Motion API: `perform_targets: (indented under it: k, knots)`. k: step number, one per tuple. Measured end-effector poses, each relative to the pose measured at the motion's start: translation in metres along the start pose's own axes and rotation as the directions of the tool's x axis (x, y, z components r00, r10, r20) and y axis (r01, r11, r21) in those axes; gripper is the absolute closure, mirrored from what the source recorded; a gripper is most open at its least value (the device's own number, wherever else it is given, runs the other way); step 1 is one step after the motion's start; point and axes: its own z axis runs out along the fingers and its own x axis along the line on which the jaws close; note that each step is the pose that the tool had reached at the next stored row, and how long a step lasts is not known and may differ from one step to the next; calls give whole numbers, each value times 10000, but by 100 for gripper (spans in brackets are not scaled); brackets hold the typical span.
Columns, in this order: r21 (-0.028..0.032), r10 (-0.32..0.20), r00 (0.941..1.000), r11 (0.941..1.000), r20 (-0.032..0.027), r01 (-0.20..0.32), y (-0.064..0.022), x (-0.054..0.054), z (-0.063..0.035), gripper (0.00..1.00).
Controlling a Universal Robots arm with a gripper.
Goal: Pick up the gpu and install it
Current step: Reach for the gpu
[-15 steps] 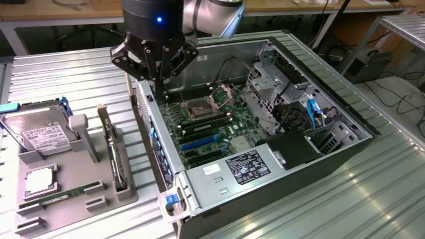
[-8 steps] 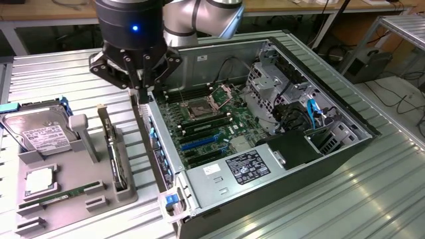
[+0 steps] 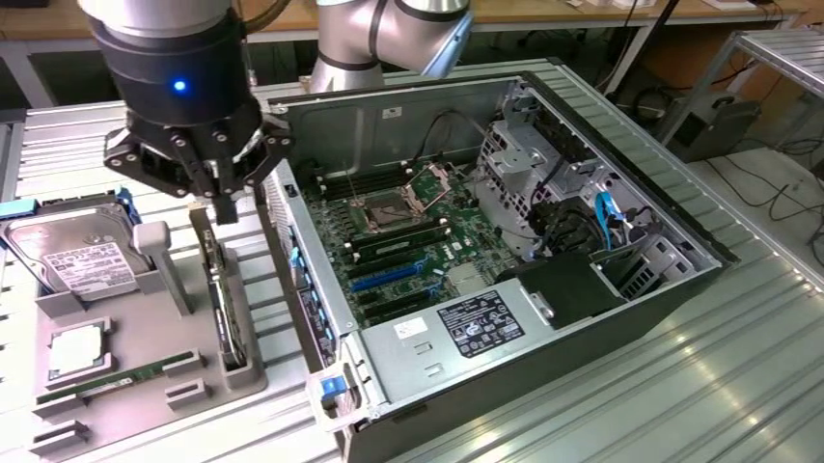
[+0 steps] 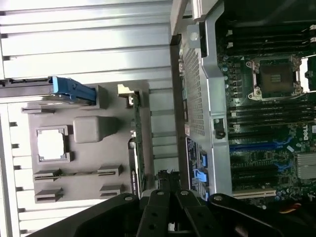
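The gpu (image 3: 222, 299) (image 4: 138, 148) stands on its long edge in a slot of the grey holder (image 3: 142, 333) on the table (image 3: 721, 386), not yet in the computer. Its long axis runs alongside the open case (image 3: 554, 376), just beside the case's near wall and parallel to it. Its pale bracket (image 4: 126, 90) sits at the end nearest the hard drive (image 3: 71, 256). The hand (image 3: 214, 207) (image 4: 168, 180) hangs over the gap between the holder and the case. In the exterior view its tips line up with the card's far end, but the card lies below it and to the left and stretches away toward the viewer. I judge the hand to be above the level of the top edge and clear of the card, and it is closed. By count there is one gpu and one arm with one hand. The holder also carries one hard drive, one square processor chip (image 3: 77, 349) and one green RAM stick (image 3: 116, 378). There is one case, on the exterior view's right of the holder, with its motherboard (image 3: 412, 241) facing up and a blue expansion slot (image 3: 386, 280) bare.
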Motion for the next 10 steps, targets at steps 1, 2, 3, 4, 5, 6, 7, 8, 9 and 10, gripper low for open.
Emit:
perform_targets:
  k: [1,2,3,4,5,6,7,8,9,10]
  knots:
    - [3,-2,10000,10000,1,2,-8,85,29,89]
    - [7,-2,10000,10000,0,2,-12,131,42,89]
    - [11,-1,10000,10000,0,1,-15,175,55,89]
    - [14,-1,10000,10000,0,1,-19,222,70,89]
    - [17,-3,10000,10000,0,3,-22,254,84,89]
    - [17,-4,10000,10000,1,4,-22,256,87,89]
    - [18,-4,10000,10000,-1,4,-22,257,87,89]
    - [18,-4,10000,10000,-2,4,-22,257,87,89]
    - [18,-4,10000,10000,-1,4,-22,257,87,89]
    - [19,-4,10000,10000,-2,4,-22,257,87,89]
